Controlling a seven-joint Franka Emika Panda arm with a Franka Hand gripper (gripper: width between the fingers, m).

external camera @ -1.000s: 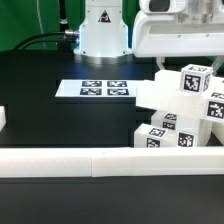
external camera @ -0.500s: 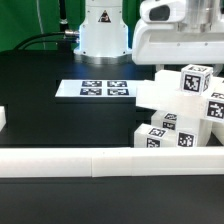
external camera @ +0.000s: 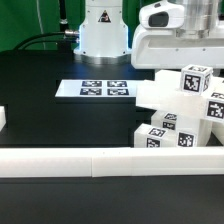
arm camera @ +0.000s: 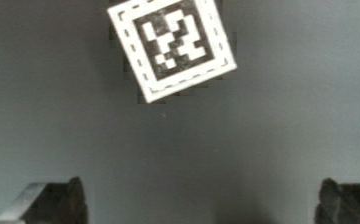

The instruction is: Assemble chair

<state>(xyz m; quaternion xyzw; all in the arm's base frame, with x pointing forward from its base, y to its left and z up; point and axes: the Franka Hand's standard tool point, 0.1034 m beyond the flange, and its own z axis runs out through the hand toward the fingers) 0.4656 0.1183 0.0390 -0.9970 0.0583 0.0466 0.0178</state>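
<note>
We see the tool (arm camera: pixel 198 205) from the wrist view as two dark fingertips (arm camera: pixel 56 200) standing wide apart with nothing between them — it is fully open and holds no part. Between and beyond the tips lies only the dark counter (arm camera: pixel 88 120) and a single square tag (arm camera: pixel 177 45) on a white face, turned at an angle to the line between the tips; whether that face belongs to a chair piece we cannot tell from this view.

In the exterior view the arm's white wrist housing (external camera: pixel 175 40) hangs above the counter's far edge toward the exterior view's right. The chair (external camera: pixel 180 115) is not yet assembled: its chunky white tagged pieces sit heaped together at the counter's near corner on the exterior view's right, pressed against the low white border rail (external camera: pixel 80 160) that runs along the near edge. A tagged post end (external camera: pixel 195 80) tops the heap, sitting upright.

So the relation that matters, as we judge it: the pile lies in front of the tool and nearer the counter's near edge. The tool would have to come toward that edge, and turn to square its tips across a post's narrow sides. The marker board (external camera: pixel 95 90) lies flat mid-counter, its right end reaching behind the heap in the exterior view.
</note>
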